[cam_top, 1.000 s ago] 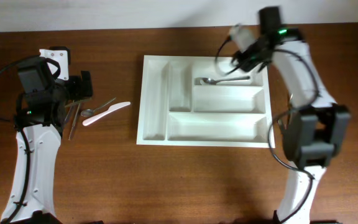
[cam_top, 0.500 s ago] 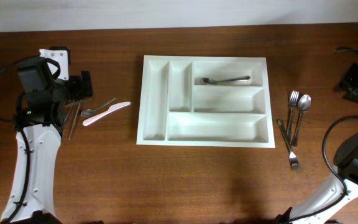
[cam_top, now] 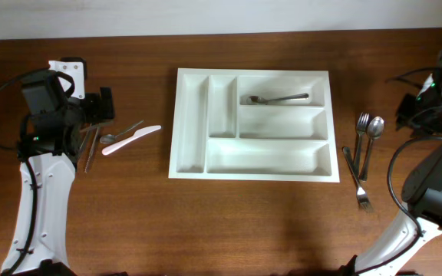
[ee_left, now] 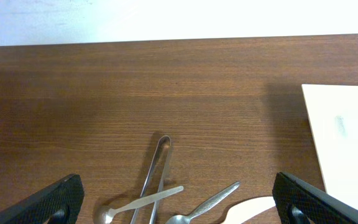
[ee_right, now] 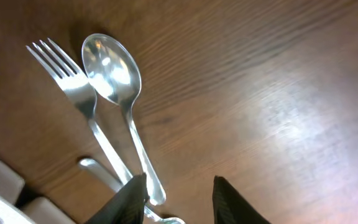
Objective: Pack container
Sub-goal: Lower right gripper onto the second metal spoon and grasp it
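Hovering low over the desk (ee_right: 278, 93), the right claw (ee_right: 179, 200) shows its fingers moderately apart with nothing between them. A tablespoon (ee_right: 112, 71) and a fork (ee_right: 73, 87) lie side by side just beyond, at the right of the overhead frame.

One second ago this arm was over the container's upper right. Half a second ago it had swung off to the right edge. Now it is to the right of the right-hand pile.

Judgement: one delivery finished, next pick being lined up.

Container (cam_top: 282, 157) sits mid-frame, with a delivered spoon (cam_top: 278, 98) in its upper wide compartment and the other four bare.

Far left: left claw (ee_left: 179, 205) spread wide, empty, above tongs (ee_left: 155, 171) and white knife (cam_top: 133, 139), unchanged.
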Controlling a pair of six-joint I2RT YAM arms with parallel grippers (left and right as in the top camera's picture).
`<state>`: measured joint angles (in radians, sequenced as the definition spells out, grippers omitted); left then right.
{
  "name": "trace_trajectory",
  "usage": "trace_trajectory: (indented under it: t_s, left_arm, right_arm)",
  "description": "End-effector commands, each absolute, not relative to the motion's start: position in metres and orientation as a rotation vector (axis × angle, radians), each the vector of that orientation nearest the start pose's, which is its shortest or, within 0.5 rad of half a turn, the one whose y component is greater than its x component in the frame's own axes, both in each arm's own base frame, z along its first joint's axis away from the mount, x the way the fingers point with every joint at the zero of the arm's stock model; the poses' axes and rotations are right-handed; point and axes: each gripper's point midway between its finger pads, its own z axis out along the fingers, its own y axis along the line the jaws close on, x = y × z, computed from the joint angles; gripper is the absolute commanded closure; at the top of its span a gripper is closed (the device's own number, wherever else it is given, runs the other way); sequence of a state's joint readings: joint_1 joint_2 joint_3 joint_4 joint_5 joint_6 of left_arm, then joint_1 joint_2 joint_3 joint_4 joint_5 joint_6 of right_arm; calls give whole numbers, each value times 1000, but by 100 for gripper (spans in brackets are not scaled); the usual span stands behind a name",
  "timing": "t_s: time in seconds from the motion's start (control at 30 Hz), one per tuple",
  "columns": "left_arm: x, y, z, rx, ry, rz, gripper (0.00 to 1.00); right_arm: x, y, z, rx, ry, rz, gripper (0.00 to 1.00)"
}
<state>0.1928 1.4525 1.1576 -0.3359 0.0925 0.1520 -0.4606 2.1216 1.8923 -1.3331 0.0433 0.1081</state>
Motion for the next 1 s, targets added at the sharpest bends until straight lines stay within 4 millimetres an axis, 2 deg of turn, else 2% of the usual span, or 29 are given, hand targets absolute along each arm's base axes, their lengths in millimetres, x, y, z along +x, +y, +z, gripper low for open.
trace_trajectory:
  t_s: [0.0, 0.17, 0.23, 0.33, 0.43, 0.77, 0.97]
  left_arm:
    - [437, 71, 223, -2, 2187, 97, 1]
    - [437, 71, 223, -2, 2187, 97, 1]
    - [437, 71, 223, -2, 2187, 97, 1]
    - [437, 71, 223, -2, 2187, 97, 1]
    - [437, 71, 223, -2, 2187, 97, 1]
    - [437, 71, 223, -2, 2187, 97, 1]
    - [437, 71, 223, -2, 2187, 97, 1]
  right_arm:
    - [364, -177, 76, 712, 3086, 31, 64]
    - [368, -166, 53, 658, 3078, 125, 64]
    - [367, -160, 43, 586, 3090, 158, 63]
    - [363, -153, 27, 566, 3105, 162, 58]
    - [364, -150, 14, 548, 3097, 156, 58]
    - [362, -142, -5, 522, 3091, 151, 58]
    - [360, -141, -11, 522, 3089, 150, 70]
